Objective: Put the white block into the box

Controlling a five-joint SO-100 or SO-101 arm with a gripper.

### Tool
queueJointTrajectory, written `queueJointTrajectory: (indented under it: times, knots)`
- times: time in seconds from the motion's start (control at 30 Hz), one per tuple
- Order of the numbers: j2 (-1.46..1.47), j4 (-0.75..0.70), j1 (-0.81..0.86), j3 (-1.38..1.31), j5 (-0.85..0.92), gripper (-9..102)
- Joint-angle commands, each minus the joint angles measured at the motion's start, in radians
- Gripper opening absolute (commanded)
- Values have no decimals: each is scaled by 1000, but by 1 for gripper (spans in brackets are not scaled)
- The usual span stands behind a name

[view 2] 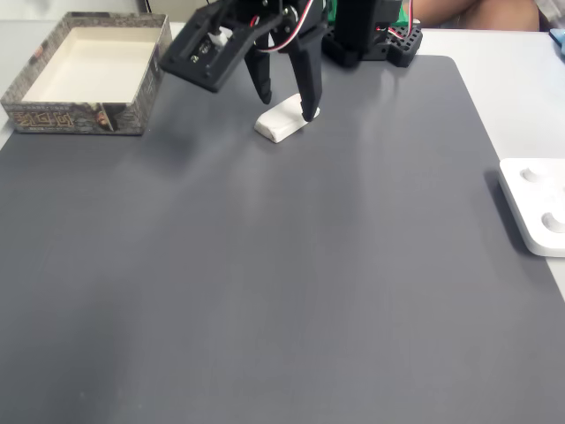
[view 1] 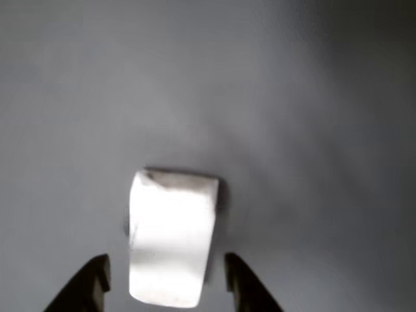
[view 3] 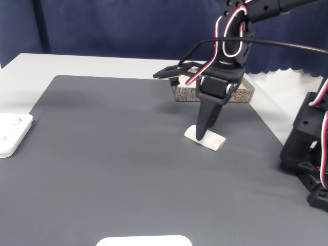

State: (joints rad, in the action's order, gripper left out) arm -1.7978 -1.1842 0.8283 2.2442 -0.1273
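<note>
In a fixed view, from left to right: the box (view 2: pixel 88 75) stands at the far left corner of the dark grey mat (view 2: pixel 265 291), open-topped, its pale inner floor bare and its outer walls printed with a dark pattern; well to its right the gripper (view 2: pixel 284 108) points down over the white block (view 2: pixel 284 121); at the right edge a flat white device (view 2: pixel 537 205) lies partly off the mat, well apart from everything else. Nothing lies on the mat between the block and the box.

In the other view the block (view 1: pixel 172 237) is a plain white bar with rounded edges, longer than wide, a faint dark scuff at its far end; it lies flat on the mat. The two black fingertips (view 1: pixel 91 283) stand spread, one on each side of the near end of the block, gaps showing on both sides, so the jaws are apart and not clamped.

In the other fixed view the black finger (view 3: pixel 207 123) comes down onto the block (view 3: pixel 211 140), the box (view 3: pixel 241 93) just behind the arm.
</note>
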Motion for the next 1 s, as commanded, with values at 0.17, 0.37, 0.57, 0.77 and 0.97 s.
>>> queueJointTrajectory:
  times: [0.17, 0.37, 0.57, 0.77, 0.97]
  knots:
    - [20, 28, 2, 5, -8, 27]
    - [38, 44, -6, 6, -8, 27]
    - [38, 69, -12, 18, -8, 27]
    - [38, 86, -26, 25, -6, 27]
    - [38, 97, -32, 28, -9, 27]
